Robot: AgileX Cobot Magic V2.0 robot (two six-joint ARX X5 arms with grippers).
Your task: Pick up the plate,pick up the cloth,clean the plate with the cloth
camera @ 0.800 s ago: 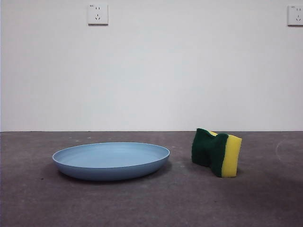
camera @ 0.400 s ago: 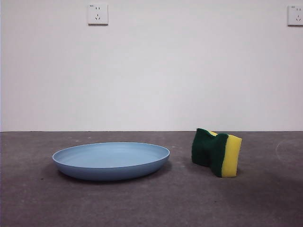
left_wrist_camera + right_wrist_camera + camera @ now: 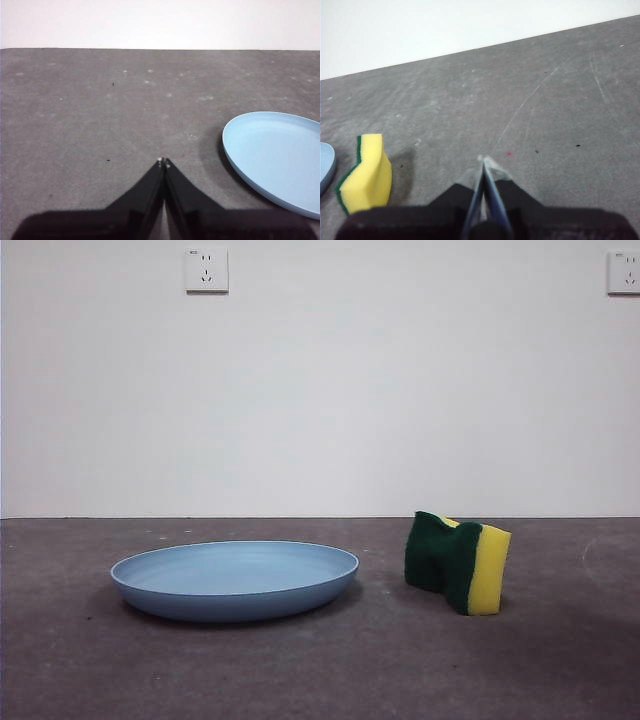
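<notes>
The plate (image 3: 235,580), front view: it lies flat on the grey table (image 3: 320,670), rim up, with the cloth (image 3: 457,562), a yellow sponge with a green scouring face, standing on edge near its side but apart from it. No arm shows in this view, and I see bare table all round both things, with a white wall (image 3: 320,390) and two sockets (image 3: 206,269) behind. I judge that no step has begun: neither thing is lifted.

Left wrist view: the left gripper (image 3: 163,162) has its jaws pressed together, holding nothing, above bare table. The plate (image 3: 275,157) lies off to one side, apart from the tips, its near rim unobstructed. For the first step I would need to spread these jaws, bring them to that rim and close over its low edge; the rim sits close to the table, so I expect the lower jaw to need a shallow approach.

Right wrist view: the right gripper (image 3: 485,162) is likewise closed and empty. The cloth (image 3: 366,175) stands well apart from the tips, and a sliver of the plate (image 3: 325,167) shows just beyond it. The table between gripper and sponge is free of other objects, though lightly scratched. I judge that the sponge's narrow waist offers the natural hold, once the jaws are opened.
</notes>
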